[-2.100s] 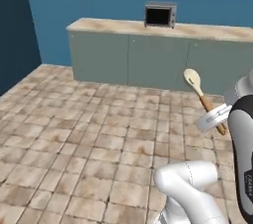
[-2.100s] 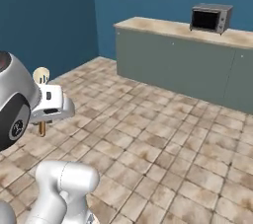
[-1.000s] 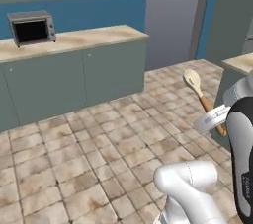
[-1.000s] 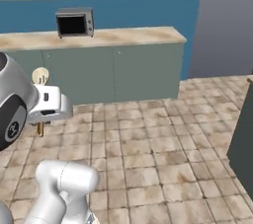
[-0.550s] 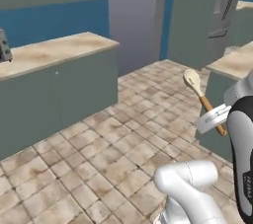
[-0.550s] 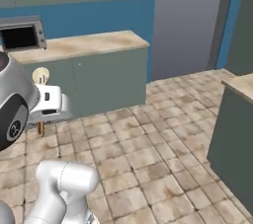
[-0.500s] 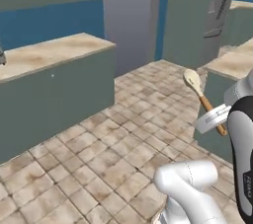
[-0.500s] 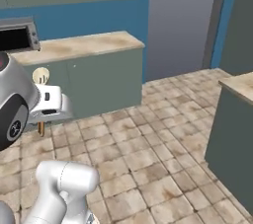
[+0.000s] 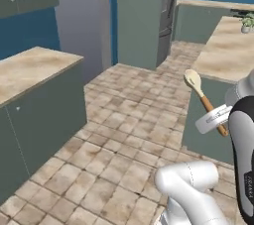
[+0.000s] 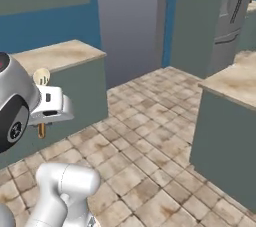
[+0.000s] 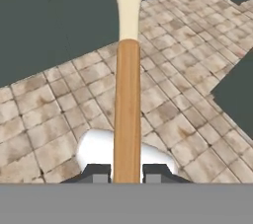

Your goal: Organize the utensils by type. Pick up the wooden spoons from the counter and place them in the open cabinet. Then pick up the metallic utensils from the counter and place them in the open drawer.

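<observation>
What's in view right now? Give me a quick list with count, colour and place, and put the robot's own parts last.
wooden spoon: one, cream bowl and orange-brown handle, held up in the air over the floor.
counter: one, beige-tan marble top on grey-green base cabinets, left of the left base view.
second counter: one, same beige top, to the right.
potted plant: one, green in a white pot, on the second counter.
refrigerator: one, silver-grey, tall, at the back.
floor: brown-beige tiles.
gripper: one, dark fingertips, shut on the wooden spoon's handle.
arm: one, white.
</observation>
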Motion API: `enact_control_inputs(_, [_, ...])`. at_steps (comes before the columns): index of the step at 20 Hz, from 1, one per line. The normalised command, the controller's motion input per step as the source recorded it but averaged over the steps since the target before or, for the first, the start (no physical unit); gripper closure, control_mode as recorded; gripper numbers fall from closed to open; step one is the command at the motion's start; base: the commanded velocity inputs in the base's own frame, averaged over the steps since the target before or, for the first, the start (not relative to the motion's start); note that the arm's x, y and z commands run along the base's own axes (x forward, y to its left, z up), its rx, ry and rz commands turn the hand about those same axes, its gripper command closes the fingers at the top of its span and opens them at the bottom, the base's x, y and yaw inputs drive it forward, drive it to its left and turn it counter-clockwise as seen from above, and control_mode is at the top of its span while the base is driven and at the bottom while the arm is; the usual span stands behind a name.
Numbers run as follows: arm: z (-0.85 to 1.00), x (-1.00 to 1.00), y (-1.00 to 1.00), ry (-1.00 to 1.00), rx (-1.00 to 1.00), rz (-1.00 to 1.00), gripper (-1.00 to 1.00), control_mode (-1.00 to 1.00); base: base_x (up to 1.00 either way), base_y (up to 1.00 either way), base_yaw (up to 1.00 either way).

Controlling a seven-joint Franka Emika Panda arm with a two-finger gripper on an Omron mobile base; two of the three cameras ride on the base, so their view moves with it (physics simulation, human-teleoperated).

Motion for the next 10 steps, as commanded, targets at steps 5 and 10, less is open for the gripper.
enact_control_inputs(5, [0.0,0.0,0.0,0.0,0.0,0.0,1.0,1.0,0.52,0.78,-0.52])
enact_control_inputs(10, [0.0,0.0,0.0,0.0,0.0,0.0,1.0,1.0,0.47,0.75,-0.51])
